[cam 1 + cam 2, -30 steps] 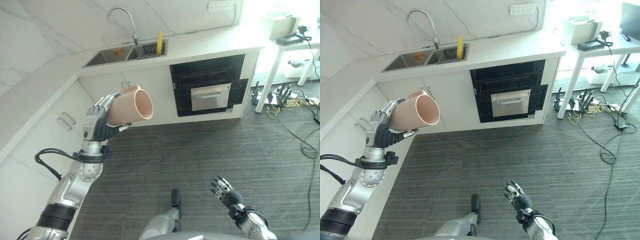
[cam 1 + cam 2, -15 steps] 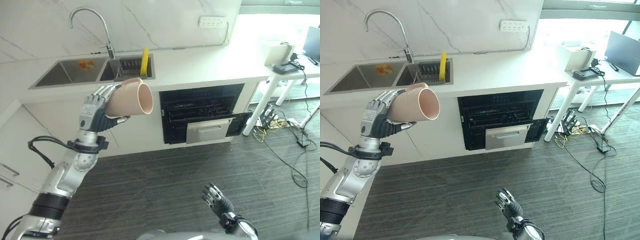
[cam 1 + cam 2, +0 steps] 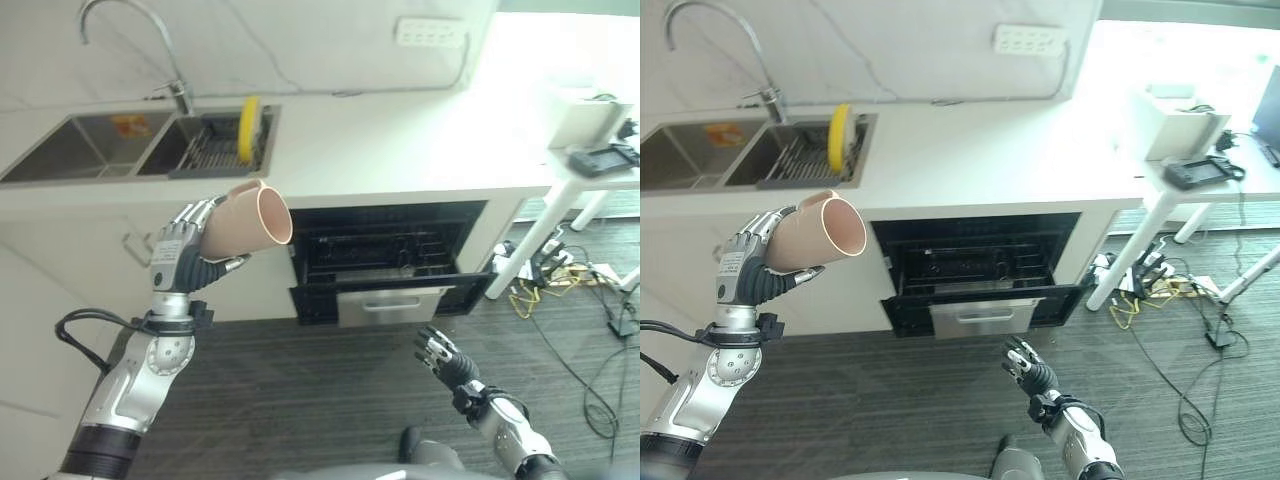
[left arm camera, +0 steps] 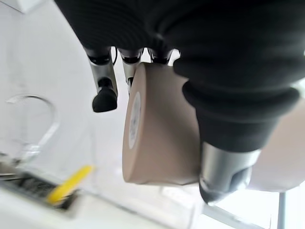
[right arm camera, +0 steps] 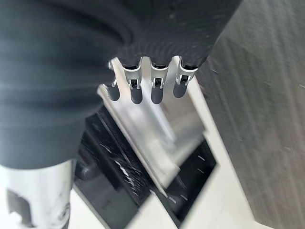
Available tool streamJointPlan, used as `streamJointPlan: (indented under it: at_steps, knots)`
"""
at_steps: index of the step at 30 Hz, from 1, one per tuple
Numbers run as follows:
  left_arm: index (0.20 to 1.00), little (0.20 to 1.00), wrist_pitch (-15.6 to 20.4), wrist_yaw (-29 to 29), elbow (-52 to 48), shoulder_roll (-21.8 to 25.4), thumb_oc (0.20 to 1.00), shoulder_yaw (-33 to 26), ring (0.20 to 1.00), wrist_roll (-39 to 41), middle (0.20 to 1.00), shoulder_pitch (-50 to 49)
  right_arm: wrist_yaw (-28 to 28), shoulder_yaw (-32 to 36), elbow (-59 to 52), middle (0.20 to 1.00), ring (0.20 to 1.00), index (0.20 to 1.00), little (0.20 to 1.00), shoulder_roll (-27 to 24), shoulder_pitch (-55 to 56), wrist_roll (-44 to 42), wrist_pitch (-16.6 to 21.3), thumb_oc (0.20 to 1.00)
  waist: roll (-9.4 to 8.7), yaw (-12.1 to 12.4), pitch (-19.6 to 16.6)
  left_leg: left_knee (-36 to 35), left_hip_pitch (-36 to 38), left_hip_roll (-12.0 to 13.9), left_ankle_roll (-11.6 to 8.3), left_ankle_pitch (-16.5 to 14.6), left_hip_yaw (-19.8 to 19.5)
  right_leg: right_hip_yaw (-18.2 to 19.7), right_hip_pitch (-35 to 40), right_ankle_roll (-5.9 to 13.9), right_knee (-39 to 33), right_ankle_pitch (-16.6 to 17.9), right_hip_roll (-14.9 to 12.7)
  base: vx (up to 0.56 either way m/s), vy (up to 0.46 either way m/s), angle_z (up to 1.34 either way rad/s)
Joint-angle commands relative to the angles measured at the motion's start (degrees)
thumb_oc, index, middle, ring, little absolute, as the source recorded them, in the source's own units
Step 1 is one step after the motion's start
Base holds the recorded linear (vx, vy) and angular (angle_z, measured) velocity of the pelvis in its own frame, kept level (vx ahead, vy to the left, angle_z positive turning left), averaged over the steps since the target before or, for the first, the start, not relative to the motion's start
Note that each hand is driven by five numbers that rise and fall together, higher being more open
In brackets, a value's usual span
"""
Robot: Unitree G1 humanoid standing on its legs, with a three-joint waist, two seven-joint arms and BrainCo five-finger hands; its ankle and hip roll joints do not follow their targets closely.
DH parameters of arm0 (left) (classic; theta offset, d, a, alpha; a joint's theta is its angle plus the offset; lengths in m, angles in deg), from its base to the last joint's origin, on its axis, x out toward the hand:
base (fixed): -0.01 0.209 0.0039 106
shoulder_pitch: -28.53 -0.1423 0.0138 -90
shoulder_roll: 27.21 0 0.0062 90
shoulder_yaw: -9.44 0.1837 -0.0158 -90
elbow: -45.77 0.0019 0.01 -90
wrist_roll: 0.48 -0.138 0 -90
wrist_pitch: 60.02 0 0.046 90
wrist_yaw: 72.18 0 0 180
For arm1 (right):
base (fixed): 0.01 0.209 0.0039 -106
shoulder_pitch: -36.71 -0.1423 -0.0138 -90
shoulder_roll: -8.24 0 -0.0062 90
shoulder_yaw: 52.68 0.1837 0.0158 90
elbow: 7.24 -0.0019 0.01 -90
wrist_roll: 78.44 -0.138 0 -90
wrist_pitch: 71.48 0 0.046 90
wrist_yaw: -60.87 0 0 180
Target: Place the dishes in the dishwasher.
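Observation:
My left hand [image 3: 178, 255] is shut on a beige cup [image 3: 246, 218], held on its side with its mouth toward the dishwasher; its fingers and thumb [image 4: 223, 174] wrap the cup [image 4: 159, 131]. The dishwasher [image 3: 390, 262] sits under the white counter, its black cavity open and its steel-fronted drawer [image 3: 980, 312] pulled out a little. My right hand [image 3: 441, 358] hangs low in front of the dishwasher, open, fingers [image 5: 159, 90] relaxed and holding nothing.
A double sink [image 3: 90, 150] with a curved tap [image 3: 758, 55] is set in the counter; a yellow plate [image 3: 247, 127] stands in its rack. A white table [image 3: 1220, 190] with a box and cables on the floor stands to the right. Grey floor lies before the dishwasher.
The camera has swung, so the dishwasher now sits nearer the middle. The cup stays in my left hand, now higher. My right hand has risen toward the dishwasher drawer.

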Motion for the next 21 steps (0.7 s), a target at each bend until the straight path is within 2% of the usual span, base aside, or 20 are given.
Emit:
streamJointPlan:
  at_steps: [1,3,4,6,7,9,13,14,15,16,19,21]
  knots:
    - [0.2,0.2,1.65,-2.4,-3.75,2.72,0.2,-1.72,0.2,0.68,0.2,3.34,-0.94,-0.69,-2.23,1.0,1.0,1.0,1.0,1.79,1.72,-1.3,2.28,1.0,-0.53,-0.23,-2.63,-1.36,-8.42,-2.87,3.96,-2.78,-0.79,2.75,4.02,5.42,-3.72,-2.68,-4.18,0.1,-0.255,-0.05]
    - [0.2,0.2,2.12,-2.1,-3.61,2.74,0.2,-1.67,0.2,1.71,0.2,3.42,-1.61,-0.48,-0.85,1.0,1.0,1.0,1.0,1.67,2.08,-0.84,3.26,1.0,-0.47,-0.29,-2.43,0.22,-10.07,-4.81,4.68,-4.18,0.13,1.84,5.39,4.87,-4.62,-2.99,-3.82,0.09,-0.128,-0.06]
    - [0.2,0.2,2.36,-1.75,-3.62,2.53,0.2,-1.5,0.2,1.5,0.2,3.54,-1.56,-0.48,-0.36,1.0,1.0,1.0,1.0,1.77,2.17,-0.97,3.64,1.0,-0.22,0.01,-2.33,-1.59,-10.46,-6.41,4.94,-4.52,-0.17,1.32,6.23,5.0,-5.46,-3.11,-3.5,0.13,-0.021,-0.07]
    - [0.2,0.2,2.39,-1.52,-3.51,1.98,0.2,-1.01,0.2,0.88,0.2,3.88,-1.4,-0.83,0.15,1.0,1.0,1.0,1.0,1.94,1.96,-0.83,3.85,1.0,1.15,0.6,-2.15,-8.41,-10.77,-8.48,4.36,-1.64,-0.88,0.96,7.88,5.03,-7.15,-3.73,-2.17,0.16,0.1,0.03]
    - [0.2,0.2,3.11,-2.4,-2.31,1.95,0.2,0.34,0.2,0.62,0.2,4.92,-1.07,-0.97,-0.38,1.0,1.0,1.0,1.0,2.04,2.54,-0.77,3.9,1.0,1.9,0.27,-1.72,-10.25,-11.16,-8.2,3.8,0.78,0.55,0.46,9.03,4.74,-7.72,-4.43,-2.02,0.1,0.129,-0.03]
    - [0.2,0.2,3.21,-3.13,-1.61,2.1,0.2,0.65,0.2,0.34,0.2,5.33,-1.64,-1.23,-0.99,1.0,1.0,1.0,1.0,1.78,2.83,0.15,3.25,1.0,2.0,-0.15,-1.81,-11.16,-10.5,-9.06,4.38,-0.02,-0.3,0.55,8.93,4.71,-7.88,-4.36,-2.17,0.06,0.189,-0.01]
    - [0.2,0.2,4.66,-2.41,-0.08,2.68,0.2,2.57,0.2,1.46,0.2,8.14,-1.88,0.19,-2.11,1.0,1.0,1.0,1.0,1.26,5.28,0.89,3.23,1.0,1.5,-1.89,-2.15,-7.72,-10.51,-9.86,4.84,-1.82,5.83,-2.39,9.88,5.42,-8.03,-3.8,-3.75,0.05,0.225,0.11]
    - [0.2,0.2,4.83,-2.67,0.84,2.84,0.2,3.04,0.2,1.43,0.2,8.76,-1.44,-0.08,-1.57,1.0,1.0,1.0,1.0,1.46,4.91,1.02,3.37,1.0,1.41,-1.7,-1.88,-7.72,-9.92,-10.5,5.31,-2.83,5.03,-2.84,9.75,5.84,-6.47,-4.51,-4.63,0.06,0.308,0.35]
    - [0.2,0.2,3.5,-2.85,0.78,2.52,0.2,3.0,0.2,0.53,0.2,8.79,-1.12,-0.32,-1.54,1.0,1.0,1.0,1.0,2.12,4.13,1.42,2.53,1.0,1.9,-0.96,-1.65,-8.63,-9.6,-11.68,6.81,-3.22,2.15,-2.24,8.39,6.34,-2.64,-5.11,-5.18,0.05,0.288,0.16]
    - [0.2,0.2,3.75,-2.9,0.76,2.46,0.2,2.87,0.2,-0.21,0.2,8.6,-0.87,-0.27,-2.06,1.0,1.0,1.0,1.0,2.52,4.11,1.08,2.03,1.0,2.23,-0.75,-1.31,-8.51,-9.51,-12.16,7.73,-3.73,1.68,-1.6,7.24,6.71,0.92,-5.6,-5.25,0.02,0.229,-0.21]
    - [0.2,0.2,3.82,-2.53,1.55,4.26,0.2,2.56,0.2,0.26,0.2,8.42,-1.28,-0.53,-3.92,1.0,1.0,1.0,1.0,4.24,5.55,2.87,1.34,1.0,1.98,-0.82,0.05,-6.85,-9.29,-13.35,10.29,-5.59,0.86,1.54,1.79,8.29,12.75,-3.44,-6.57,0.04,0.099,-0.49]
    - [0.2,0.2,4.07,-2.5,2.94,4.3,0.2,2.61,0.2,1.13,0.2,8.92,-1.85,-1.04,-3.74,1.0,1.0,1.0,1.0,5.14,6.45,3.75,2.0,1.0,1.21,-1.17,0.28,-6.97,-8.85,-13.91,10.27,-5.67,1.23,1.99,1.34,8.11,9.26,-2.84,-7.07,0.12,-0.076,-0.16]
